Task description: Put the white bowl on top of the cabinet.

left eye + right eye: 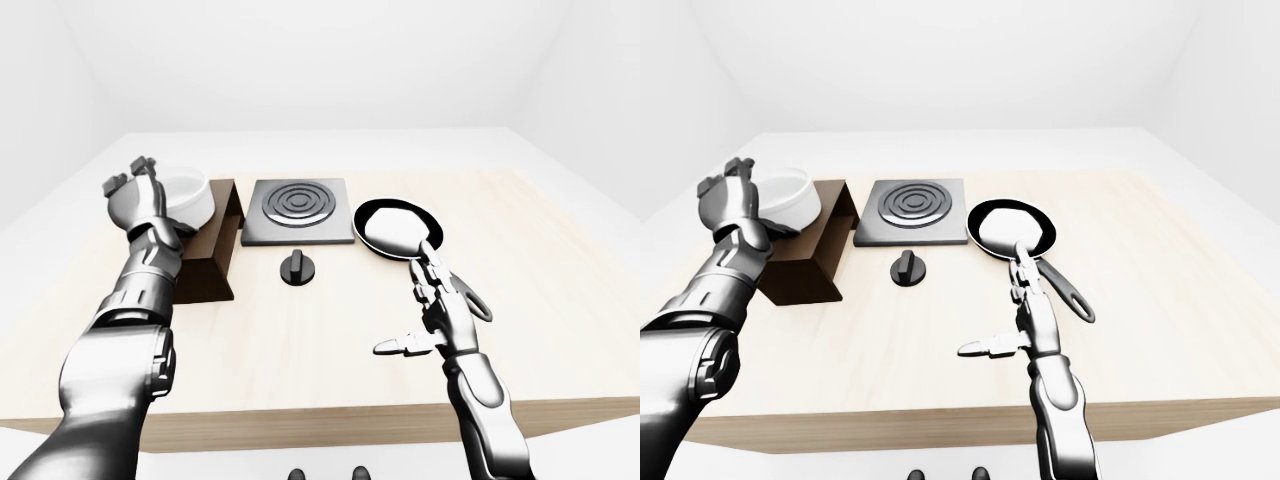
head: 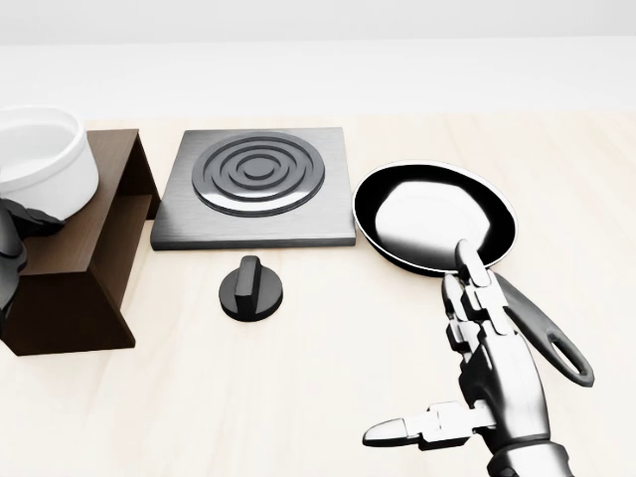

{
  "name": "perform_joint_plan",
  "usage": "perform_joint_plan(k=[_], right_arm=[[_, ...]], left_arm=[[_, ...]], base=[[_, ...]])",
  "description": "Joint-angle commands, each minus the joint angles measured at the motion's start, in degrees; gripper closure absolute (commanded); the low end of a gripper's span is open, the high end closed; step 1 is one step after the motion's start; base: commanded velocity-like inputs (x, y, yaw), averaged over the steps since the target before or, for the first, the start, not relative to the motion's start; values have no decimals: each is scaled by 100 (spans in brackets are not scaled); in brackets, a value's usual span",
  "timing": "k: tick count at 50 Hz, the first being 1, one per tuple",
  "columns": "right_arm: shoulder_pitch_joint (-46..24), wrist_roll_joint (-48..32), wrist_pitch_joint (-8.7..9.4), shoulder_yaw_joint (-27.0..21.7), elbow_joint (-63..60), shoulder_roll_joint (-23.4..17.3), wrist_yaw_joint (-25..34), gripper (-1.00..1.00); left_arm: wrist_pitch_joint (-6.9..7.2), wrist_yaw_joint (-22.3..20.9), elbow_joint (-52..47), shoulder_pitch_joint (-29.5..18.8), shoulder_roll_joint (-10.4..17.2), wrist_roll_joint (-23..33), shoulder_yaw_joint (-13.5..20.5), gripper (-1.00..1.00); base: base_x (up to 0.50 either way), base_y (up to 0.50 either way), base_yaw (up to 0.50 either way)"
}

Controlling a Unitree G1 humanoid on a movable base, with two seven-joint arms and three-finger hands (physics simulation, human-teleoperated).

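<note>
Left hand [image 1: 135, 190] is seen at the far left of the left-eye view, raised, fingers spread wide and closed on nothing; it stands just beside the white bowl [image 1: 188, 194], on the bowl's left. Contact between fingers and rim cannot be told from these views.

White bowl is seen upright on top of the dark wooden cabinet [image 1: 212, 258], toward that top's left end in the head view, where part of the bowl is cut off by the picture's edge. No tilt is noted. The cabinet is set on the pale wooden bench [image 1: 330, 330].

To the right of the cabinet, a grey hob plate [image 2: 254, 187] with concentric rings is noted, touching or nearly touching the cabinet's corner. Just below it in the head view lies a black knob [image 2: 250, 288], apart from both.

Further right, a black frying pan [image 2: 434, 215] is seen, its handle running toward the lower right.

Right hand [image 2: 472, 373] is held above the bench over the pan handle, fingers extended, thumb out to the left, wide and empty.

Step judged: placement looks done; release is in hand. Next move is judged to call for the left hand to be drawn clear to the left without the rim being nudged.
</note>
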Motion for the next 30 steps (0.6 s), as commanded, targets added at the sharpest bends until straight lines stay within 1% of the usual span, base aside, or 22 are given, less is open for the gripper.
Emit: perform_joint_plan(k=[1, 17, 21, 23, 25, 26, 27, 28, 29, 30], right_arm=[[-18, -15, 0, 21, 20, 3, -3, -100], [-29, -4, 0, 16, 41, -2, 5, -100], [-42, -9, 0, 19, 70, -2, 3, -100], [-39, -10, 0, 18, 71, -4, 3, -100], [-39, -10, 0, 18, 70, -4, 4, -100], [-30, -6, 0, 16, 57, -3, 6, -100], [-31, -11, 0, 21, 66, -1, 3, -100], [-26, -19, 0, 33, 72, 3, 1, -100], [-26, -19, 0, 34, 73, 3, 1, -100], [-19, -42, 0, 60, 92, 10, -7, -100]], left_arm=[[0, 90, 25, 9, 22, 44, 44, -100], [0, 38, -70, 34, 39, 51, 28, -100], [0, -66, -320, 100, 75, 58, 22, -100], [0, -252, -909, 281, 143, 75, 40, -100], [0, -273, -956, 301, 139, 94, 52, -100], [0, -688, -2153, 778, 201, 218, 40, -100], [0, -1162, -3335, 1288, 195, 414, 85, -100], [0, -1520, -4139, 1650, 161, 663, 138, -100], [0, -1608, -4262, 1705, 121, 781, 203, -100], [0, -1970, -5112, 2073, 70, 1031, 261, -100]], base=[[0, 0, 0], [0, 0, 0], [0, 0, 0], [0, 0, 0], [0, 0, 0], [0, 0, 0], [0, 0, 0], [0, 0, 0], [0, 0, 0], [0, 0, 0]])
